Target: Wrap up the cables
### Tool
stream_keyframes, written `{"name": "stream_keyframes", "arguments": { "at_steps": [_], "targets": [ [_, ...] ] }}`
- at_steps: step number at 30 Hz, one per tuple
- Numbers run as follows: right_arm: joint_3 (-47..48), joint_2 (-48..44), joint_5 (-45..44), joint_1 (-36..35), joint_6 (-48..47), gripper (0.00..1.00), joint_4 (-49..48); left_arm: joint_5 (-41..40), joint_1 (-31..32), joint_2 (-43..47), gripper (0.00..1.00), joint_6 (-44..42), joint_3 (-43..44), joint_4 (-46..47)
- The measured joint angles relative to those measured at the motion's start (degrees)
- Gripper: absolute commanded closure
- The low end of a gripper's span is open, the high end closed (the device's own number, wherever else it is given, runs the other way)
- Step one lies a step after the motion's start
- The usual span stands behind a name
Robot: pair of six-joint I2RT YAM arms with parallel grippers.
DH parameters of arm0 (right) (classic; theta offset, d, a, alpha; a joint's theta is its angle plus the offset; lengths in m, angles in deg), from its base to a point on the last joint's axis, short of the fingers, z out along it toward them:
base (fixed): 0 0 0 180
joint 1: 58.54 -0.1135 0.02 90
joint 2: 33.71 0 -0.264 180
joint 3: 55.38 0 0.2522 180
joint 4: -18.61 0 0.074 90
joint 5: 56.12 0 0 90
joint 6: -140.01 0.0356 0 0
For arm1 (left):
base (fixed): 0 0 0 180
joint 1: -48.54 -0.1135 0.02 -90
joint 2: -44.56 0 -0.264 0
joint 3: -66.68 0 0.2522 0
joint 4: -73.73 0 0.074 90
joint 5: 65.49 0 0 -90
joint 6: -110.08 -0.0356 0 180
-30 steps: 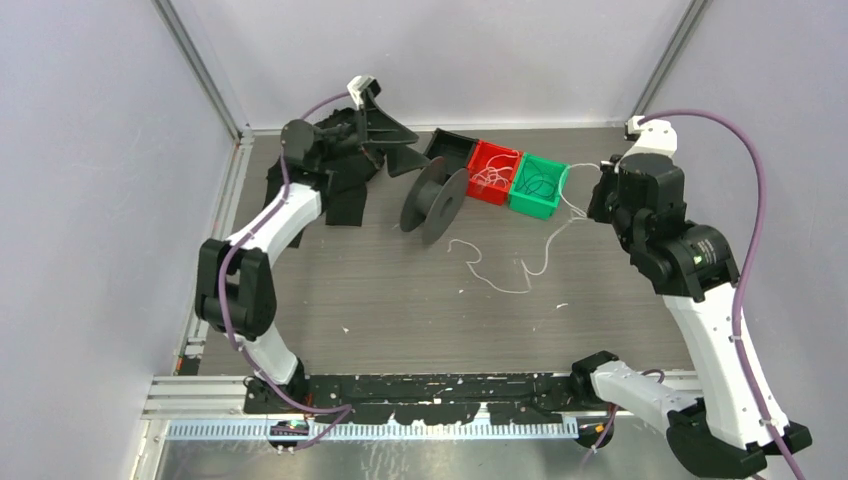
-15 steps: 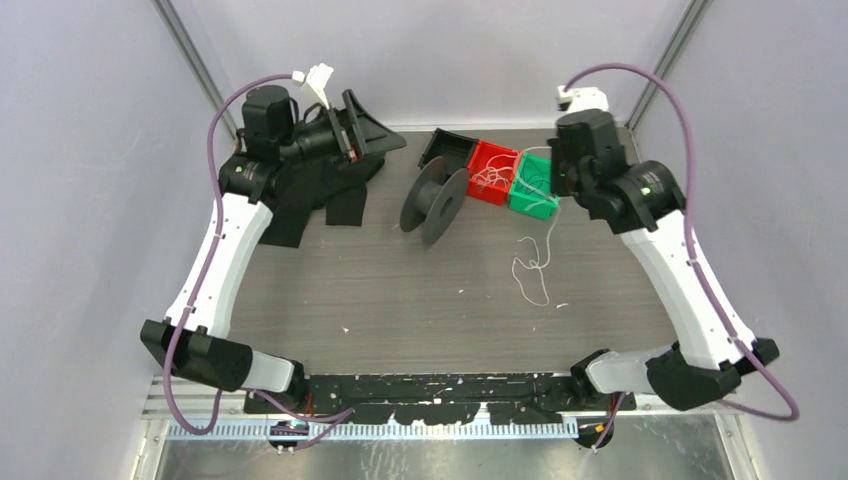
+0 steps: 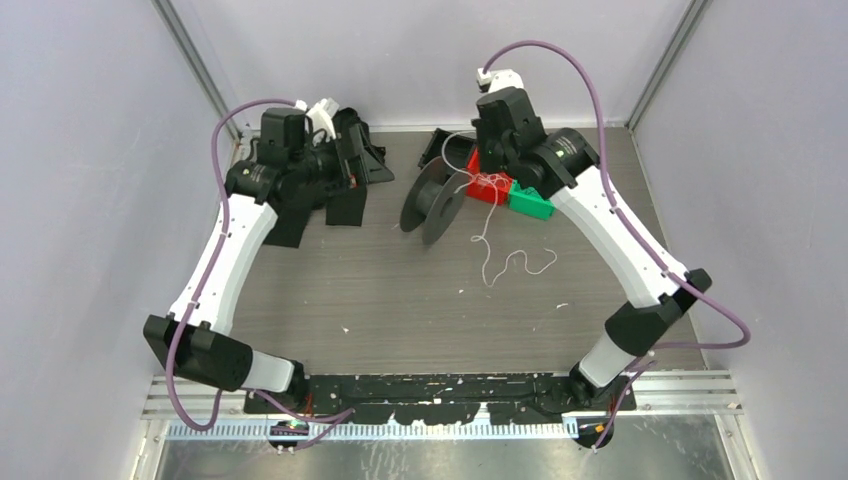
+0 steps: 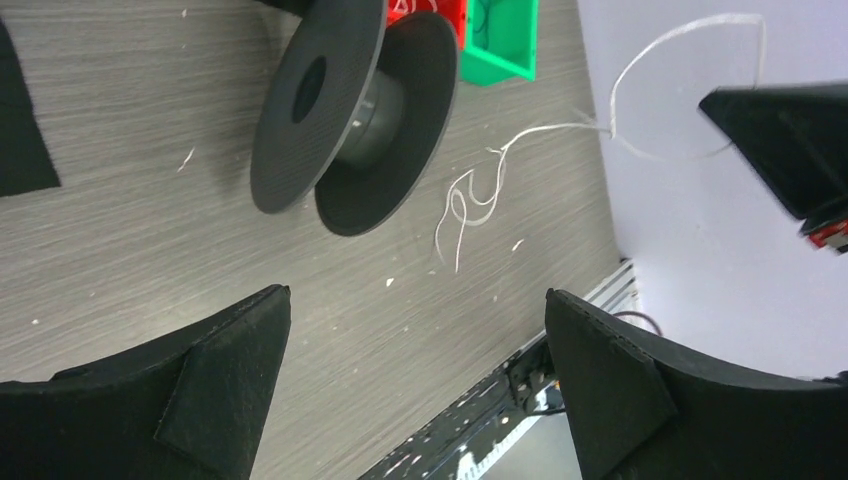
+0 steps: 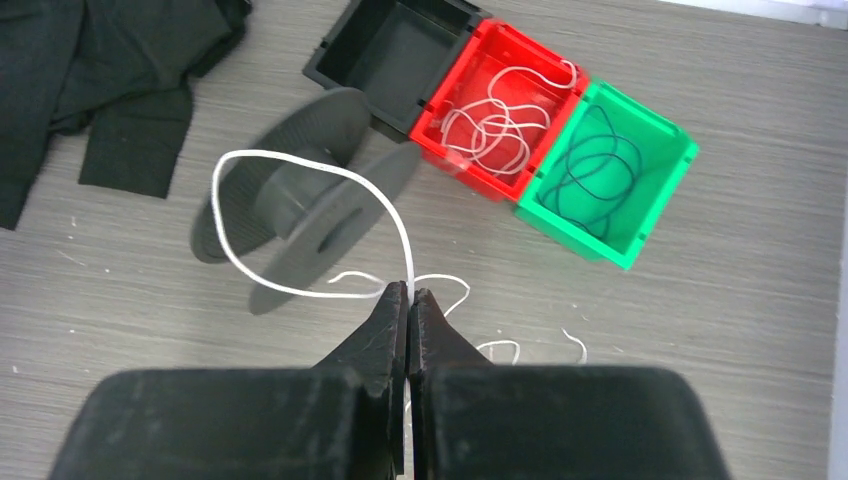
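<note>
A cable [image 5: 407, 262] is gripped by the right pincer [image 5: 410, 295] above the walled grey counter [image 3: 400, 300]; the left pincer [image 4: 417, 292] is spread wide.

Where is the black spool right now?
Top view: the black spool sits toward the table's far edge, centre, just left of the red bin.

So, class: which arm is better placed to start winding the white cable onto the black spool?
Right. The right claw is shut on the white cable, raised close to the black spool. The left claw is open and holds nothing.
</note>
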Motion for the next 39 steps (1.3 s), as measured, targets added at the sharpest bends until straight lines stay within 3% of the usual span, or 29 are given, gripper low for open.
{"name": "stream_keyframes", "arguments": {
  "at_steps": [14,25,31,39],
  "targets": [
    [13.5,15.3,1.2,-0.2,0.3,1.0,-2.6,-1.9,0.0,1.3,0.08,-6.0,-8.3,2.9],
    [16.0,20.6,1.0,-0.5,0.3,1.0,-2.6,-0.9,0.0,1.3,0.11,-5.5,-22.8,20.6],
    [16.0,21.2,2.3,-1.1,0.3,1.0,-3.0,1.2,0.9,-3.7,0.13,-6.6,-21.7,27.4],
    [16.0,23.3,5.9,-1.7,-1.0,1.0,-5.3,1.1,3.0,-8.1,0.16,-9.9,-18.8,28.9]
  ]
}}
